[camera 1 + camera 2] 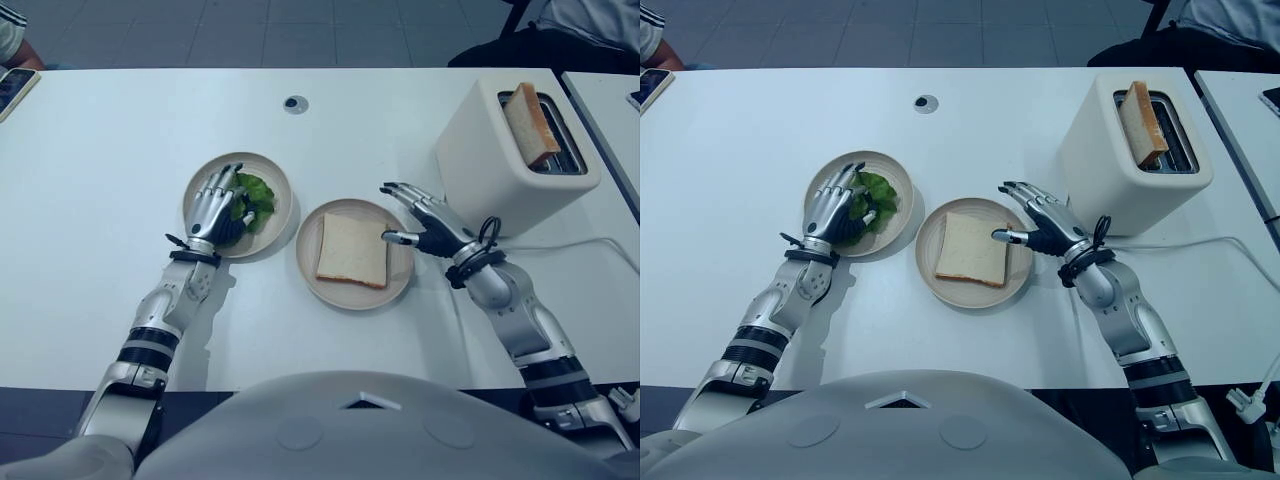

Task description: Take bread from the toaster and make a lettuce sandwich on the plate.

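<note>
White table (100, 150) is being seen edge to edge; near edge is being covered by the robot, far edge is running along the floor.

Open room: bare surface is being left toward the left edge and far-left corner, where a phone (12, 90) is lying, and along the near edge in front of both plates. Right side is being crowded: toaster (480, 160) is standing by the right edge toward the far-right corner, its cable (580, 243) is being trailed toward the right edge, and a second table (610, 100) is being butted just beside. A round port (295, 104) is being seen mid-table near the far edge.

One bread slice (530, 122) is standing upright in the toaster slot. Another slice (352, 250) is lying flat on the centre plate (350, 298). Lettuce (258, 195) is lying on the left plate (222, 168); the plates are being kept just apart.

Left hand (215, 208) is being laid palm-down over the lettuce plate, touching leaves; whether lettuce is being gripped cannot be told. Right hand (430, 222) is being held wide, nothing in it, between centre plate and toaster, thumb reaching over the plate rim.
</note>
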You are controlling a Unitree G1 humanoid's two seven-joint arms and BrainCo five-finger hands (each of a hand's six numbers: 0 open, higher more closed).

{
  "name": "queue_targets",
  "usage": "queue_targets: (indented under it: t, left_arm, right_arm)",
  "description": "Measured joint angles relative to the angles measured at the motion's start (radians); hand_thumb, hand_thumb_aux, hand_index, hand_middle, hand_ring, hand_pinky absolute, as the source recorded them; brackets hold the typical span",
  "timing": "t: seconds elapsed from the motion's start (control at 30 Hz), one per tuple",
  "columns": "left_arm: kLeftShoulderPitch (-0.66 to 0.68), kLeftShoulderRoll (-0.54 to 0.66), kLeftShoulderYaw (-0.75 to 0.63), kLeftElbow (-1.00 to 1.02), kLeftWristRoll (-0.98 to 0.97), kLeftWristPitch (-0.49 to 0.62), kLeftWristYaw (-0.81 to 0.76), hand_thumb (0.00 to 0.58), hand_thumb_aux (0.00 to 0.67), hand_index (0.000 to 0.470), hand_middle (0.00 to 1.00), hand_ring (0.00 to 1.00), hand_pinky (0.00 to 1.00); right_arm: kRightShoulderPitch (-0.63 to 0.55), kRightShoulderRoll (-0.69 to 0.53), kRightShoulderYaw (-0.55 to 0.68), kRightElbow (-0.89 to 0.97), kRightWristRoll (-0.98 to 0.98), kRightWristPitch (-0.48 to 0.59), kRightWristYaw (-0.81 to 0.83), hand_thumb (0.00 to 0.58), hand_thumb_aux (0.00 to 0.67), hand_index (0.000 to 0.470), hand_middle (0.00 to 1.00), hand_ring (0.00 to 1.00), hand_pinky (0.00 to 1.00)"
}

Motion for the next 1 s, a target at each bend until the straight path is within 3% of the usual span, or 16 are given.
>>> queue_targets:
  t: [0.3,0.63,1.0]
  left_arm:
    - [0.002,0.019,-0.04,-0.046,-0.077,-0.01,-0.031,0.58,0.67,0.47,0.0,0.0,0.0]
    - [0.001,-0.06,-0.004,-0.226,-0.288,-0.137,-0.03,0.58,0.67,0.47,0.0,0.0,0.0]
    - [-0.057,-0.157,-0.3,-0.052,-0.281,-0.303,-0.25,0.58,0.67,0.47,0.0,0.0,0.0]
  right_arm:
    - [-0.005,0.033,-0.029,-0.035,0.026,-0.019,-0.034,0.0,0.0,0.0,0.0,0.0,0.0]
    - [-0.006,0.075,-0.115,-0.08,0.111,-0.046,-0.082,0.0,0.0,0.0,0.0,0.0,0.0]
    - [0.005,0.064,-0.229,-0.105,0.152,-0.05,-0.082,0.0,0.0,0.0,0.0,0.0,0.0]
